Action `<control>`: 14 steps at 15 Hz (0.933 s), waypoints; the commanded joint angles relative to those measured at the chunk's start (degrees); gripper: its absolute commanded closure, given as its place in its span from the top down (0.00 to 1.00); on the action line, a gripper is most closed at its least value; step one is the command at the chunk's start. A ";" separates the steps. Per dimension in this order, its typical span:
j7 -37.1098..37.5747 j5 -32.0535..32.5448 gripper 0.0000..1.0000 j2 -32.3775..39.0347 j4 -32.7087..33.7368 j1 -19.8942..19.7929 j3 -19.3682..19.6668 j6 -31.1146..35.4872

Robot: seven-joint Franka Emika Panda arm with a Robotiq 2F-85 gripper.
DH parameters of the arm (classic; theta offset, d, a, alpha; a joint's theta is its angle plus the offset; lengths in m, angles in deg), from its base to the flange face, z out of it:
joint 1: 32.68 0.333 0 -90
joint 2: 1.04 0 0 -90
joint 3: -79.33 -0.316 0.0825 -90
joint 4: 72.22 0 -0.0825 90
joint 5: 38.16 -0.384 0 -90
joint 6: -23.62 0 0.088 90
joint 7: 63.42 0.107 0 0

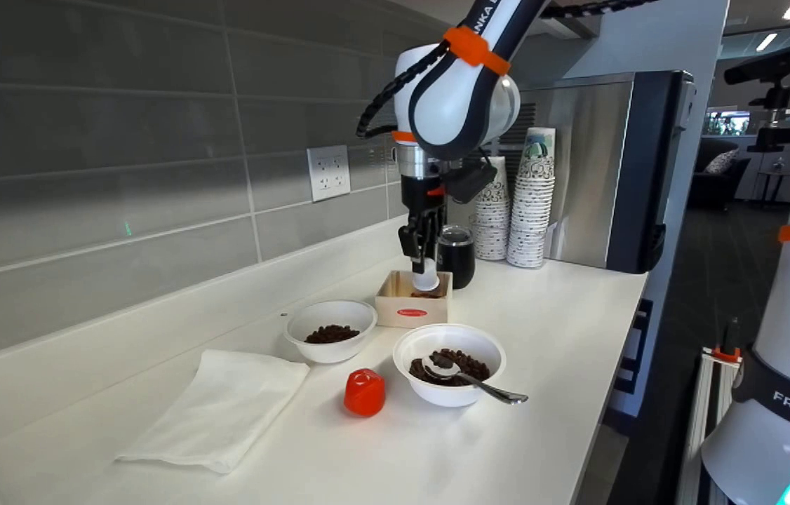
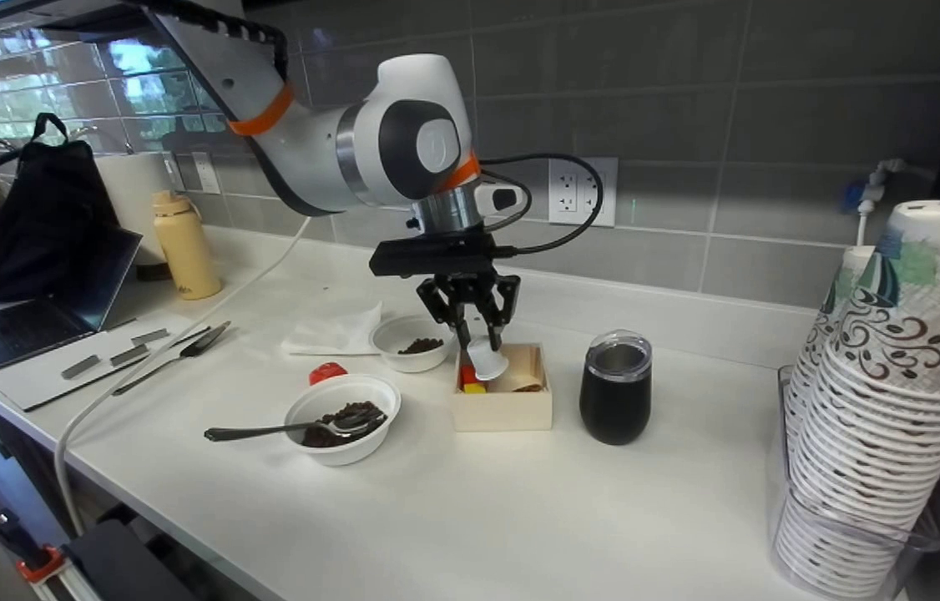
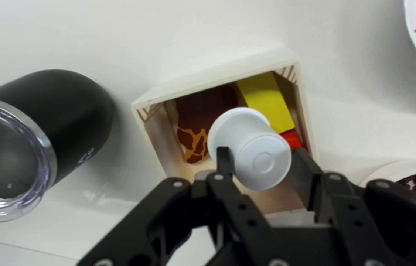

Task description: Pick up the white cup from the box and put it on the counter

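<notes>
The white cup [image 3: 243, 135] sits between the fingers of my gripper [image 3: 262, 151] in the wrist view. Both fingers press on its sides, and its closed base faces the camera. The cup hangs tilted, rim down, over the tan open box [image 3: 211, 75]. In both exterior views the gripper [image 1: 425, 263] [image 2: 480, 344] points down over the box [image 1: 395, 312] [image 2: 503, 411], with the cup [image 1: 426, 278] [image 2: 487, 361] at the fingertips about level with the box's rim. The off-white counter [image 1: 528, 337] [image 2: 520, 509] bears the box.
Inside the box lie a yellow block [image 3: 266, 101], a red piece [image 3: 291, 138] and a brown patterned piece [image 3: 197, 129]. A black tumbler [image 2: 616, 401] stands close beside it. Two white bowls [image 2: 345, 455] [image 2: 416, 361], a red object [image 1: 365, 393], a cloth [image 1: 226, 407] and stacked cups [image 1: 532, 203] stand around.
</notes>
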 commanded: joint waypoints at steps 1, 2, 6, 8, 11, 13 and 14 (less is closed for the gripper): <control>0.76 -0.89 0.19 -8.60 -6.18 -1.08 0.23 -0.24; 1.28 -0.73 0.19 -10.11 -7.13 -1.42 0.35 -0.68; 1.66 -1.87 0.19 -15.10 -10.97 -3.63 1.92 -3.73; 0.37 -4.17 0.19 -16.21 -12.16 -4.35 3.34 -5.14; -3.05 -7.60 0.19 -13.62 -12.29 -4.65 5.85 -3.13; -3.87 -8.34 0.19 -10.77 -11.69 -4.93 6.48 -1.78; -4.35 -8.79 0.19 -9.31 -11.35 -4.92 6.70 -1.06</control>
